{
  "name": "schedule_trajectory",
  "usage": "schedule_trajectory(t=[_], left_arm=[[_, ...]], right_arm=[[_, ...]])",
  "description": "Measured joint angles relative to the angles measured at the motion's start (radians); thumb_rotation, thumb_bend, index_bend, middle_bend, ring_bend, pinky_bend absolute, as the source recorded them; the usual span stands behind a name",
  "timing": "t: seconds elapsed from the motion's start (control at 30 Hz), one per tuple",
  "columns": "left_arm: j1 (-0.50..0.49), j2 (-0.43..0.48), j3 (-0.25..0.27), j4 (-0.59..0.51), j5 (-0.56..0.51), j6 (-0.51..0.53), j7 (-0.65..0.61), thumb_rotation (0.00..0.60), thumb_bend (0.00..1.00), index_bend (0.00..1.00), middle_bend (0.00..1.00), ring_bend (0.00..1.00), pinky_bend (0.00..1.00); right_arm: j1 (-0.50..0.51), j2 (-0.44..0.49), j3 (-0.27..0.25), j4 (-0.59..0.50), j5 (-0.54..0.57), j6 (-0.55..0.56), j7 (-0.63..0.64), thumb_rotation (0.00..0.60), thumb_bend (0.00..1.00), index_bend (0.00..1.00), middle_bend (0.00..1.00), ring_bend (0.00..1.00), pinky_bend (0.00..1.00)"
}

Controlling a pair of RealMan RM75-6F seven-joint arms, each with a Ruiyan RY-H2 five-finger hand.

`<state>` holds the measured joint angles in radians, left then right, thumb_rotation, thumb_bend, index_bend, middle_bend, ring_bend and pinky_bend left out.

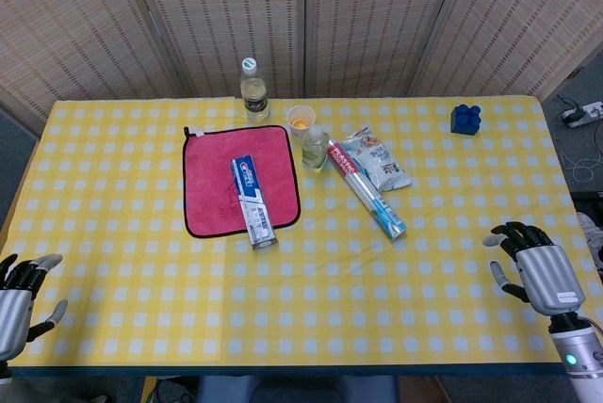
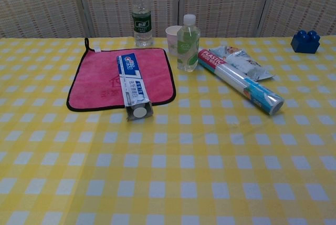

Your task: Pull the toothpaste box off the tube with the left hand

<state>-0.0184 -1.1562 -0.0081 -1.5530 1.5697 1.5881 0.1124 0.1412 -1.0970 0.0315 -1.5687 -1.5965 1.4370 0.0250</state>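
The blue and white toothpaste box (image 1: 253, 201) (image 2: 133, 86) lies lengthwise on a pink cloth (image 1: 212, 186) (image 2: 105, 80), its near end over the cloth's front edge. The tube's white cap (image 2: 139, 112) shows in that open near end. My left hand (image 1: 19, 299) hovers over the table's front left corner, fingers apart, holding nothing, far from the box. My right hand (image 1: 537, 266) hovers at the front right, fingers spread and empty. Neither hand appears in the chest view.
Behind the cloth stands a tall water bottle (image 1: 253, 90) (image 2: 141, 12), off the cloth's back right corner a paper cup (image 1: 301, 120) (image 2: 173, 38), and right of the cloth a small green-label bottle (image 1: 315, 147) (image 2: 188, 43). A plastic wrap roll (image 1: 367, 191) (image 2: 241, 82) and snack bag (image 1: 377, 158) lie right of centre. A blue block (image 1: 465, 119) (image 2: 305, 41) sits far right.
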Motion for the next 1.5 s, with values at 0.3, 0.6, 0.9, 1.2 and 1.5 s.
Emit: schedule_trajectory(t=[0.3,0.6,0.9,1.2,1.5], left_arm=[[-0.007,0.004,-0.001,-0.005,0.012,-0.005,0.011,0.600,0.31,0.26,0.24,0.21,0.08],[-0.061,0.043,0.002,-0.024,0.051,-0.068,-0.006,0.600,0.33,0.16,0.24,0.21,0.08],[-0.210,0.090,-0.022,-0.058,0.134,-0.189,-0.086,0.600,0.33,0.16,0.24,0.21,0.08],[-0.404,0.105,-0.057,-0.103,0.163,-0.403,-0.192,0.600,0.25,0.17,0.23,0.20,0.05],[-0.590,0.067,-0.109,-0.140,0.104,-0.626,-0.190,0.600,0.22,0.13,0.17,0.14,0.01]], right_arm=[[-0.004,-0.002,-0.002,0.008,0.009,0.001,0.008,0.600,0.40,0.38,0.29,0.18,0.22],[-0.006,0.007,-0.001,-0.004,0.005,0.012,0.001,0.600,0.40,0.38,0.29,0.18,0.22],[-0.011,0.020,-0.004,-0.033,-0.001,0.023,-0.024,0.600,0.40,0.38,0.29,0.18,0.22],[-0.015,0.025,-0.008,-0.056,-0.006,0.026,-0.051,0.600,0.40,0.38,0.29,0.18,0.22],[-0.013,0.036,-0.008,-0.079,-0.001,0.014,-0.078,0.600,0.40,0.37,0.29,0.18,0.22]])
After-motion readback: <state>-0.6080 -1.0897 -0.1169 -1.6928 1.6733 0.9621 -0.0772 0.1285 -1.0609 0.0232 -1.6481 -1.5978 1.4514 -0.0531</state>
